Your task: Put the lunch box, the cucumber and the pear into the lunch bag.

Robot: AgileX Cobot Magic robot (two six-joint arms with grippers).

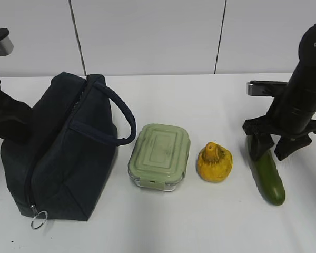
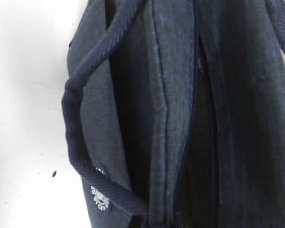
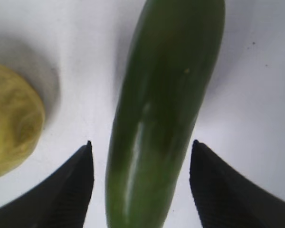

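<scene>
Right gripper point(image 1: 269, 150) stands over the far end of the cucumber point(image 1: 268, 176), fingers spread wide, one to each side of it with a gap showing on both flanks in the right wrist view; nothing gripped yet. Straddling it across its width looks like the setup for a pinch on the narrow axis. Cucumber lies on the white table point(image 1: 163, 226) at the right, pointing toward the camera, well apart from the table's near edge. Pear point(image 1: 215, 162) sits just beside it to the left, close to the left finger's sweep, so that is the tight side. Lunch box point(image 1: 159, 156), sage lid on, is between the pear and the lunch bag point(image 1: 63, 153). Bag stands at the left, handle point(image 1: 124, 118) arching toward the box; the left wrist view shows its zipper slot parted a little. Left gripper: fingers shut. Open table lies in front of everything.
</scene>
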